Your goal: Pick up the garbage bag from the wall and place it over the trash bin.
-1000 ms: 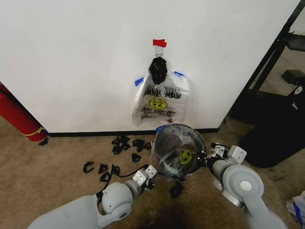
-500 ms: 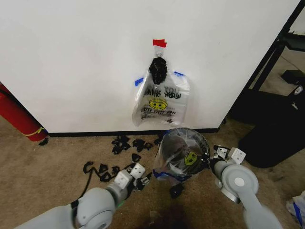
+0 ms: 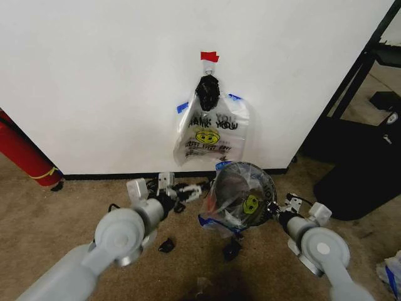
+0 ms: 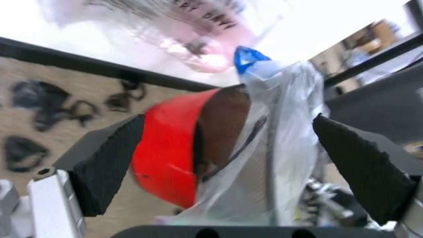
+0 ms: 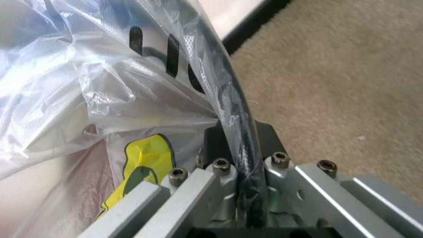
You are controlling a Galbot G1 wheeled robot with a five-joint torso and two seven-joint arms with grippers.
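Garbage bag (image 3: 235, 200): thin see-through plastic film, crinkled, glossy, yellow print patch. Trash bin (image 4: 175, 148): smooth red plastic body, slightly shiny, dark inside; rim (image 5: 228, 99) black, smooth, glossy under film. Wall (image 3: 94, 81): plain white, matt, smooth; skirting strip (image 3: 119, 176) black. Floor carpet (image 3: 56, 219): tan, short rough pile, matt. Left gripper (image 4: 235, 163): matt black finger pads, bare silvery metal bracket. Right gripper (image 5: 241, 168): brushed silvery metal with socket screws. Arm shells (image 3: 122, 232): smooth grey plastic, satin sheen.
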